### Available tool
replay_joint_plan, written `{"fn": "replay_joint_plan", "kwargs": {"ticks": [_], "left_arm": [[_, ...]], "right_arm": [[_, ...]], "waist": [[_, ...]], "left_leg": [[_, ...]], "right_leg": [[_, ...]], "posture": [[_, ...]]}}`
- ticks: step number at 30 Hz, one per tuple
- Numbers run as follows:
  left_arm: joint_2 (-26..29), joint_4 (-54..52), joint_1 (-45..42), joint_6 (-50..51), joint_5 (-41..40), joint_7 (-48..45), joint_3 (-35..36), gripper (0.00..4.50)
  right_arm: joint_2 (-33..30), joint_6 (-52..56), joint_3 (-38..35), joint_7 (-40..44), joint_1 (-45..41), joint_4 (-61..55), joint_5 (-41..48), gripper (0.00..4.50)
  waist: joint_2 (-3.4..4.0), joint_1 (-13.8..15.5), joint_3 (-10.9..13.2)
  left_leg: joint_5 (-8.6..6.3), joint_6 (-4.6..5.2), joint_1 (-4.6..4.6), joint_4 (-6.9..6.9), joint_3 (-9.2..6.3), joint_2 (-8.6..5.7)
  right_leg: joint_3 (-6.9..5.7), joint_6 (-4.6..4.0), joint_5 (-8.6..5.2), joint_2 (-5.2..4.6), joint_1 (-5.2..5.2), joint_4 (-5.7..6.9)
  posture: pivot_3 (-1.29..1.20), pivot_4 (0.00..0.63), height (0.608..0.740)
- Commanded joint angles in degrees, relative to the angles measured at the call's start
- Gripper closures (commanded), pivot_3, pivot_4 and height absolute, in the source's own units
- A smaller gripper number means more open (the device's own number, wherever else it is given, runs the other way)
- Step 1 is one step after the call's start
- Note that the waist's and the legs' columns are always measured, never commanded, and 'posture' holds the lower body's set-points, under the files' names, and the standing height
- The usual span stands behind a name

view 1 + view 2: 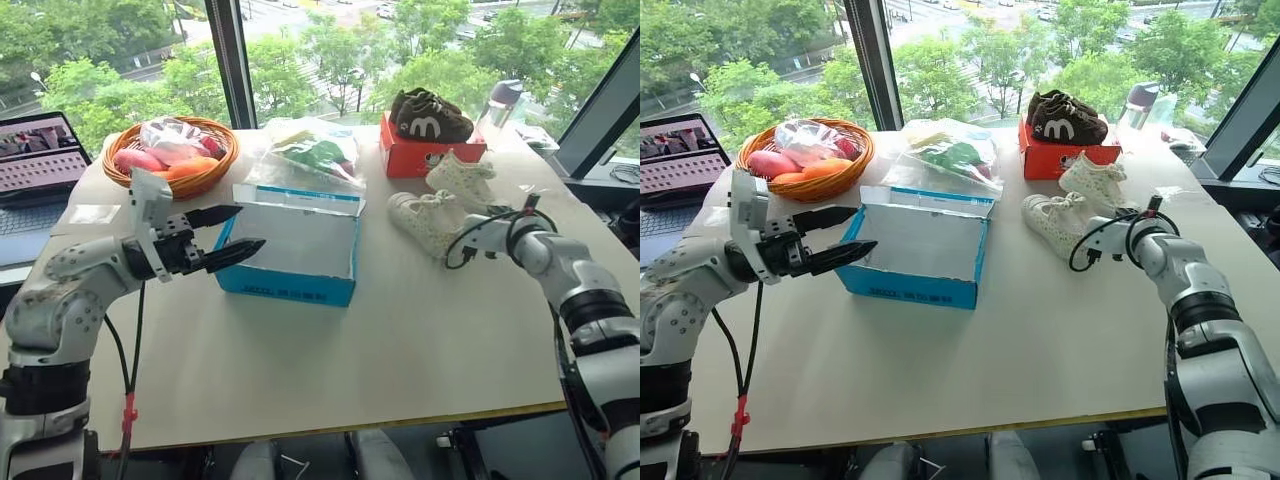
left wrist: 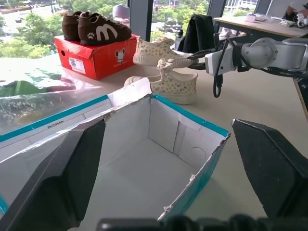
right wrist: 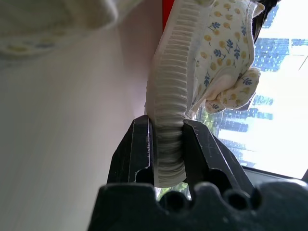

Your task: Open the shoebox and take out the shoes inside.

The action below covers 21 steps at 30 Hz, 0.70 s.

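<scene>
The blue shoebox stands open mid-table, its white inside bare and its lid flap folded back. My left gripper hovers open at the box's left end, one finger on each side of the corner wall. Both cream shoes lie on the table to the right of the box. One shoe rests nearer the box, the other shoe nearer the red box. My right gripper is shut on the ribbed sole edge of the farther shoe, at its heel.
A red-orange box carrying dark brown shoes stands at the back right, with a bottle beside it. A basket of wrapped fruit and a plastic bag sit behind the shoebox. A laptop is at far left.
</scene>
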Motion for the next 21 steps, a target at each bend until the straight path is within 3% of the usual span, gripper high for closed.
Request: {"fn": "replay_joint_plan", "kwargs": {"ticks": [1, 3, 4, 6, 13, 17, 21], "left_arm": [[1.56, -3.86, 1.51, 0.54, -1.90, 1.51, 3.90, 0.00], [1.77, -4.50, 2.21, 0.77, -2.28, 1.99, 4.67, 0.00], [1.85, -4.66, 2.45, 0.81, -2.43, 2.17, 4.86, 0.00], [1.83, -4.76, 2.68, 0.83, -2.54, 2.46, 5.00, 0.00], [1.69, -3.78, 2.07, 0.25, -2.37, 2.30, 3.98, 0.00], [4.07, -1.74, 2.89, 0.08, -1.24, 0.43, 4.80, 0.00], [5.99, -1.41, 8.29, -2.48, -1.53, -4.21, 8.86, 0.00]], "right_arm": [[1.39, -2.82, 0.29, 1.27, -2.62, 3.98, 1.17, 3.92], [1.35, -2.66, 0.88, 0.80, -3.25, 5.37, 0.42, 3.92], [1.23, -2.12, 0.74, 0.81, -3.54, 6.02, 0.51, 3.02], [0.93, -1.31, 0.45, 0.87, -4.07, 6.92, 0.95, 2.53], [-1.49, -2.71, -2.87, 8.03, -3.77, 3.93, 6.14, 0.14], [-4.47, 3.47, -10.96, 27.44, -1.18, -6.42, 19.32, 0.06], [-7.81, 31.10, -19.74, 52.90, 8.84, -32.21, 39.73, 0.06]], "waist": [[0.00, -0.01, 0.00], [0.00, 0.00, 0.00], [0.00, 0.01, 0.00], [0.00, -0.01, 0.00], [0.00, -0.03, 0.00], [0.00, -0.09, 0.00], [0.00, 0.01, 0.00]], "left_leg": [[0.00, 0.00, 0.00, 0.00, 0.00, 0.00], [0.00, 0.00, -0.01, 0.00, -0.01, 0.00], [0.00, 0.00, -0.01, 0.00, -0.01, -0.01], [0.00, 0.00, -0.01, 0.01, -0.01, -0.03], [0.00, 0.00, 0.22, 0.02, -0.05, -0.02], [0.00, 0.00, 0.21, 0.02, -0.06, 0.00], [-0.01, 0.00, 0.31, 0.00, -0.13, 0.08]], "right_leg": [[0.00, 0.00, 0.00, 0.00, 0.00, 0.00], [0.00, 0.00, 0.00, -0.01, 0.00, 0.00], [0.00, 0.00, 0.01, -0.03, 0.00, 0.01], [0.00, 0.03, 0.04, -0.05, 0.01, 0.01], [-0.08, 0.03, 0.05, -0.03, 0.33, -0.04], [-0.09, 0.03, 0.05, -0.02, 0.33, -0.05], [-0.18, 0.04, 0.04, 0.04, 0.45, -0.05]], "posture": [[0.00, 0.150, 0.740], [0.00, 0.150, 0.740], [0.00, 0.150, 0.740], [0.00, 0.150, 0.740], [0.00, 0.150, 0.740], [0.00, 0.150, 0.740], [0.00, 0.150, 0.740]]}}
